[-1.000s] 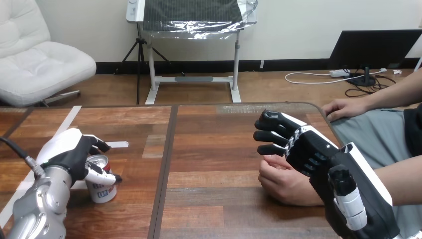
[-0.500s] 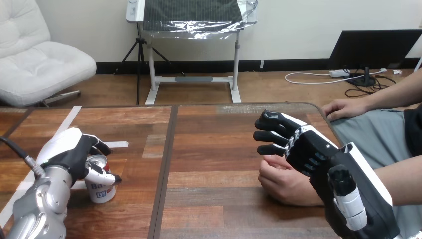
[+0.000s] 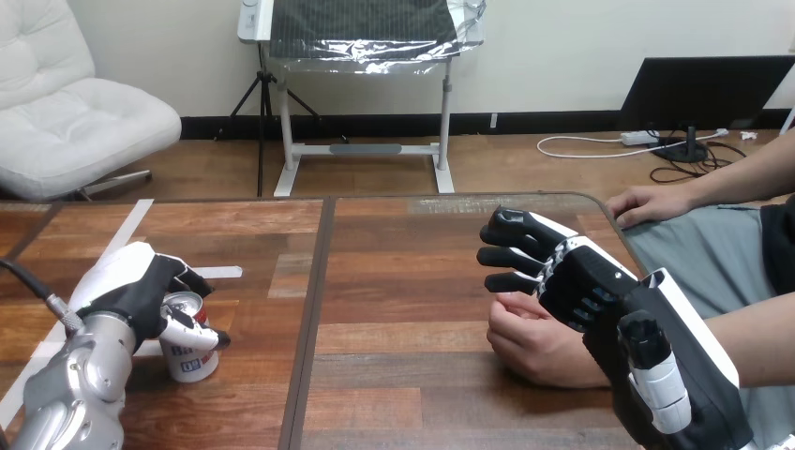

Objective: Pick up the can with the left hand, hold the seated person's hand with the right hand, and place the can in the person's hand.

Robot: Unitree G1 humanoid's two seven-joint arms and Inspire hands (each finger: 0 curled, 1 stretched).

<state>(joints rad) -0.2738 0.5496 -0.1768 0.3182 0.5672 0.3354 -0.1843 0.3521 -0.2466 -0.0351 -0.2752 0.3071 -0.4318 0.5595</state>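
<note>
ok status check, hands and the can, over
Left hand curled round the can, can upright on the table. Right hand over the person's hand, grip unclear. Nothing in the way between them.

Left hand [image 3: 131,286] white-shelled over black, black-and-white jointed fingers [image 3: 190,330], rounded silver forearm [image 3: 70,394], right hand [image 3: 600,300] mostly black, white shell along its back, white-banded thumb [image 3: 658,386]

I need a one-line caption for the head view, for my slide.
Left hand curled round a red-and-white metal can on the wooden table; right hand over the person's near hand.
</note>
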